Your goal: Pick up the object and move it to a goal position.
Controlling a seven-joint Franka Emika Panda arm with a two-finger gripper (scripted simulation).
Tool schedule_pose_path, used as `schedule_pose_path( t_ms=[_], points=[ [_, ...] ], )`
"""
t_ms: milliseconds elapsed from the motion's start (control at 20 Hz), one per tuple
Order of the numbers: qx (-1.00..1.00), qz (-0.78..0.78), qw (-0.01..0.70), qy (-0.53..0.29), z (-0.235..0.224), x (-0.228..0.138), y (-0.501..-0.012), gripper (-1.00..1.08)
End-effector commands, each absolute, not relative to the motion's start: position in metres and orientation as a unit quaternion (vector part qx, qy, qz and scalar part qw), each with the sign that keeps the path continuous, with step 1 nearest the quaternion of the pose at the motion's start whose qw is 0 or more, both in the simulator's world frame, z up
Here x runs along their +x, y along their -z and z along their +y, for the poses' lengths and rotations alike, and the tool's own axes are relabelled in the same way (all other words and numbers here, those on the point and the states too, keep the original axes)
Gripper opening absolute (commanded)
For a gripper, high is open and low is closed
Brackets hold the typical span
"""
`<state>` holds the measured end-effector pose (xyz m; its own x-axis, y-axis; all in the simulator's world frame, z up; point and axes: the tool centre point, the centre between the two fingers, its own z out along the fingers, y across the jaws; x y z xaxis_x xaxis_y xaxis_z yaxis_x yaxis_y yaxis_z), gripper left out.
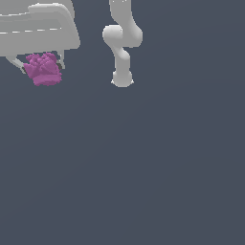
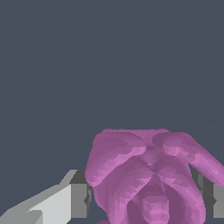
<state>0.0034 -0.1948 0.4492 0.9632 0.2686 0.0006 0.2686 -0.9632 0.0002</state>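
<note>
While the two fingers [image 2: 81, 199] sit one on each side of the purple lump [image 1: 43, 69], they look closed in on it and seem to be holding it. The gripper [image 1: 42, 64] is up in the corner on the exterior view's left, and the lump hangs just under the white hand. It looks bumpy like a rose, hard and not squishy, and I think it is light. Bumps can slip, so a grip across its fat middle seems best. Only dark grey ground [image 1: 143, 167] is around it. No goal mark shows.
</note>
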Motion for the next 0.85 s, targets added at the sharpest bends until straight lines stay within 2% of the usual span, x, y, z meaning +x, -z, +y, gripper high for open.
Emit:
schedule_pose_path(
  t_ms=[0, 800],
  points=[
    [0.991, 0.136, 0.000, 0.000, -0.200, 0.005, -0.460, -1.00],
    [0.991, 0.136, 0.000, 0.000, -0.213, 0.010, -0.482, -1.00]
  ],
)
